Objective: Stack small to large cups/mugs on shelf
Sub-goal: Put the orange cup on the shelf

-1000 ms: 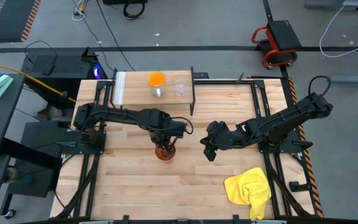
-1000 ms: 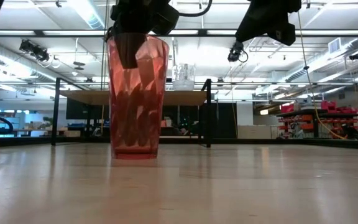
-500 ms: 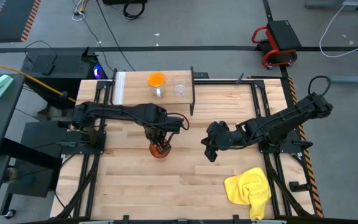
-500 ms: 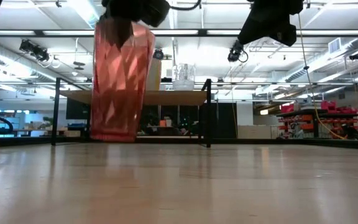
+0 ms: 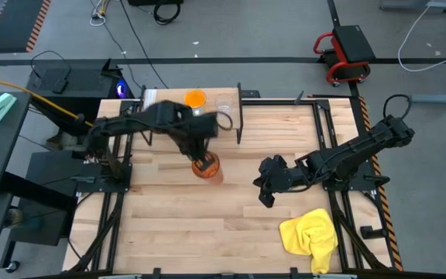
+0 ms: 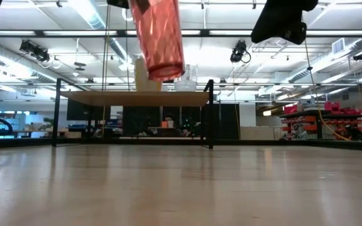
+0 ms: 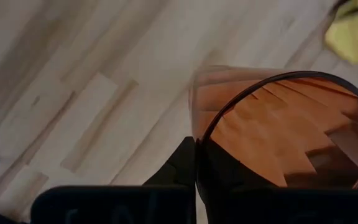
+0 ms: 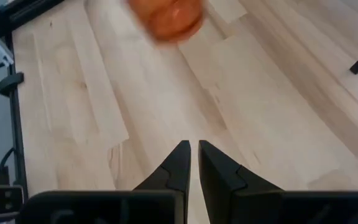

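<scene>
The amber-orange tumbler [image 5: 207,167] [image 6: 158,36] hangs tilted in the air in front of the shelf, held by my left gripper [image 5: 200,157] [image 7: 195,149], which is shut on it. The light-wood shelf [image 5: 163,116] [image 6: 105,98] stands at the table's far edge on black legs. On its board rest the orange mug [image 5: 195,99] and the clear glass cup [image 5: 224,106] [image 6: 186,80]. My right gripper [image 5: 265,196] [image 8: 194,149] hovers shut over the table right of centre, touching nothing. My left gripper pinches the tumbler's rim wall [image 7: 199,134], with one finger [image 7: 219,171] inside the cup and one finger [image 7: 180,163] outside. It comes from above, pointing down. The tumbler hangs below the fingers, tilted and lifted clear of the table, its base [image 6: 167,71] near shelf-board height.
A crumpled yellow cloth [image 5: 312,235] lies near the table's near right corner. The shelf's black legs [image 6: 210,113] stand on the far part of the plank tabletop [image 5: 169,225]. Bare wood spreads across the table's middle and near side.
My left gripper has raised the tumbler from the table, where it stood upright, and carried it up and toward the far edge, nearer the shelf; the tumbler now hangs tilted. My right gripper has drifted slightly toward the near edge.
</scene>
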Controlling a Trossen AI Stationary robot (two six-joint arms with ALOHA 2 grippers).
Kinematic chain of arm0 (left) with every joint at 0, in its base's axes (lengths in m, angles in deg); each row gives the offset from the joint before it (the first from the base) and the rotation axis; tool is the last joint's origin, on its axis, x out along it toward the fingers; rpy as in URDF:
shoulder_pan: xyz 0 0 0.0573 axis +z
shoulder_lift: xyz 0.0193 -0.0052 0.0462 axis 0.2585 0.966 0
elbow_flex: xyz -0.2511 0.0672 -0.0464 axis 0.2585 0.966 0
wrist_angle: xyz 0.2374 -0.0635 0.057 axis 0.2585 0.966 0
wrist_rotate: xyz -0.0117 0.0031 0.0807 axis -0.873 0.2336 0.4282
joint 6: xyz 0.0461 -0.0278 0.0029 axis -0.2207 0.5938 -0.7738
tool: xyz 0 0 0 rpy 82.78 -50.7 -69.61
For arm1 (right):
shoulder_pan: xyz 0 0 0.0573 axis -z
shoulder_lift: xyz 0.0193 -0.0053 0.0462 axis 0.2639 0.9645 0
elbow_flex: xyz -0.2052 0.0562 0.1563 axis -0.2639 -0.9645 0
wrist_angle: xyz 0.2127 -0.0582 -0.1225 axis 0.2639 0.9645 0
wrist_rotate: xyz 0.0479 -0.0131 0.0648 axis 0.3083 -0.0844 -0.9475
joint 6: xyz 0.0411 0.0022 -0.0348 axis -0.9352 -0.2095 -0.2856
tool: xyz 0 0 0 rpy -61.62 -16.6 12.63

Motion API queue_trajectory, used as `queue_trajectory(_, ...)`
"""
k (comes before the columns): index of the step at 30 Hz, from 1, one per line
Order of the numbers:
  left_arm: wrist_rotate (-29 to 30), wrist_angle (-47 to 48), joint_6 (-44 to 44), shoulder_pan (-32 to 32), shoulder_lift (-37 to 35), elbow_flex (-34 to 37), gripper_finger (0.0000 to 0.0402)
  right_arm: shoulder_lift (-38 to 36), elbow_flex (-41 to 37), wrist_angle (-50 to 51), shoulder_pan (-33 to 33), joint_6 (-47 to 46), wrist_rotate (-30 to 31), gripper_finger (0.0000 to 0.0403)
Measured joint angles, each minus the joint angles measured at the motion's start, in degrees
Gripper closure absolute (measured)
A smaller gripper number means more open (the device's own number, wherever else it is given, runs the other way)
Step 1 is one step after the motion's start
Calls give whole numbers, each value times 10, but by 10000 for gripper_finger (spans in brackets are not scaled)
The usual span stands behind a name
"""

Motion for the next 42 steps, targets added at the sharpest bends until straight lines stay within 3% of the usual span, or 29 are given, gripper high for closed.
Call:
queue_trajectory(20, -15, 1, 3, 141, -62, -7, 390, 0, 0, 6, -55, 0, 0, 365)
queue_trajectory(42, -5, 1, -33, 286, -184, -7, 390, 0, 0, 13, -36, -9, 10, 365)
